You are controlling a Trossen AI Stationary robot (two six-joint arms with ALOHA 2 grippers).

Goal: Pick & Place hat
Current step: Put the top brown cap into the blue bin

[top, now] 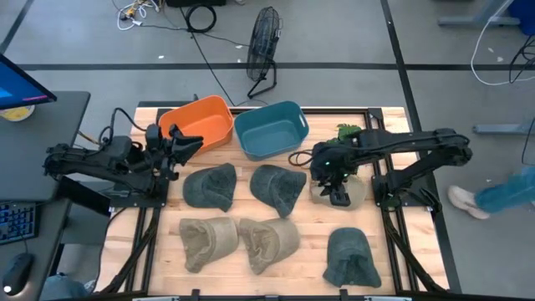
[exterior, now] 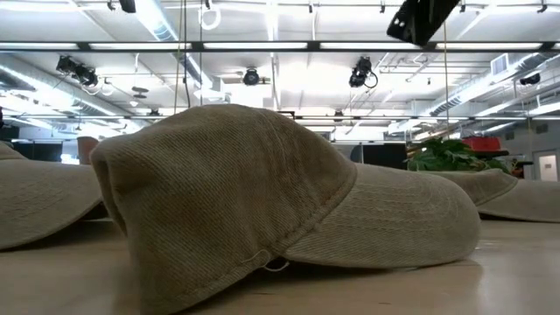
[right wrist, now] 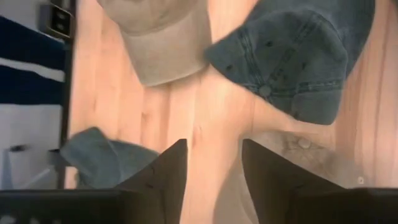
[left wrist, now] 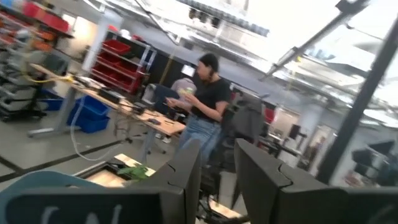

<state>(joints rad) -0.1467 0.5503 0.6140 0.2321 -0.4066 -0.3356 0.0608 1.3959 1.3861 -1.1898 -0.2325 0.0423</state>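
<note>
Wooden slats of the table [top: 309,224] are carrying six hats and two bins at the far edge, an orange bin [top: 199,122] and a teal bin [top: 270,129], both looking empty. The right claw [top: 338,196] is hanging well above a tan hat [top: 354,192] on the right side of the table, its fingers spread apart with bare wood showing between them and gripping nothing. The left claw [top: 185,144] is waiting raised beside the orange bin, half open and empty. Two dark green hats [top: 211,186] are lying mid-table, two more tan hats [top: 207,242] nearer the front, and another green one at the front right. Judging from the empty bins, the sorting is barely starting; every hat is waiting to be placed.
</note>
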